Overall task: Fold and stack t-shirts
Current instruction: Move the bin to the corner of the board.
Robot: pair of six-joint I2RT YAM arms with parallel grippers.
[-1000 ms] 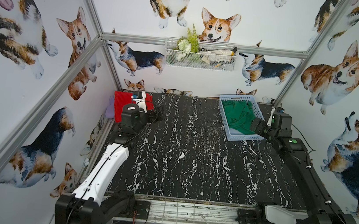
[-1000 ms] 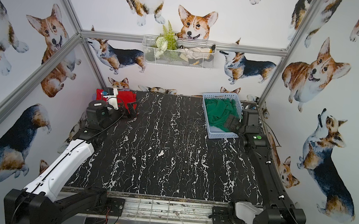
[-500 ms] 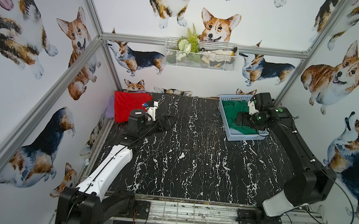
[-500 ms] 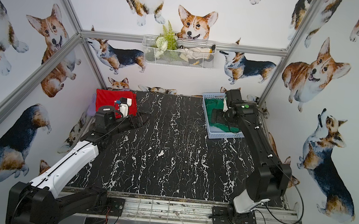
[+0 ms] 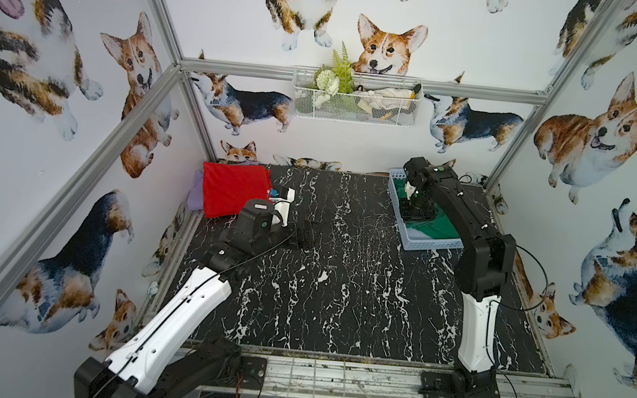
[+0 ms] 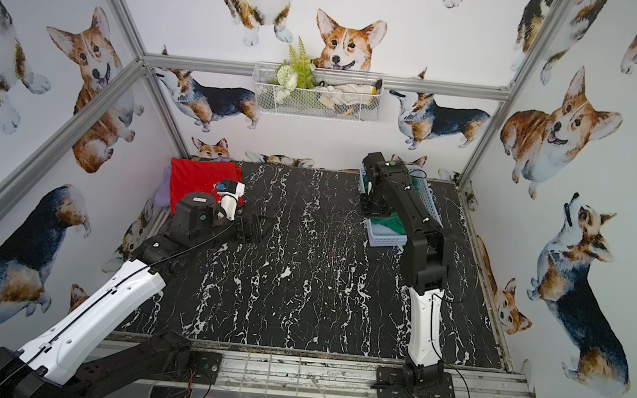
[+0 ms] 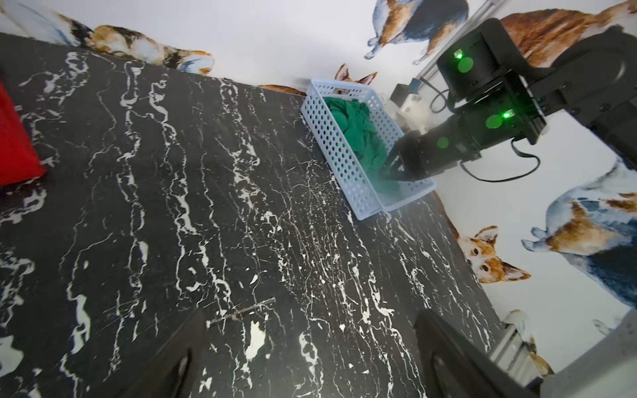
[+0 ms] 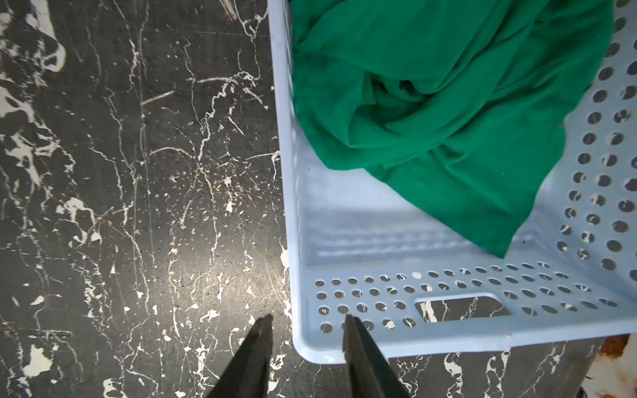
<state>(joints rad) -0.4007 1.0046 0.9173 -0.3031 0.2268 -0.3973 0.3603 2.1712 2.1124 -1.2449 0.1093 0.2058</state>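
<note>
Green t-shirt (image 8: 448, 103) crumpled inside the pale blue perforated basket (image 8: 379, 293), bunched toward the far end, with one flap trailing toward the near end wall and bare basket floor beside it. Basket at the far right of the black marbled surface (image 5: 339, 292), close to the back wall. Red t-shirt (image 5: 232, 190) folded flat at the far left corner of the same surface, well apart from the basket, with a bit of lilac cloth (image 5: 195, 194) poking out at its outer edge.

Right tool (image 8: 306, 320) pointed down at the basket's near corner, on the side toward the middle of the surface. Partly open, a clear gap between the two dark fingers, no cloth gripped. One finger over the marble just outside the basket, its mate over the perforated end wall; impossible to tell whether either touches the plastic.

Left tool (image 5: 307, 233) high over the surface near the red t-shirt, toward the middle, spread wide and empty, only bare marble between the fingers in the wrist view.

White wire basket (image 5: 354, 102) with greenery up on the back wall, corgi prints all around.
</note>
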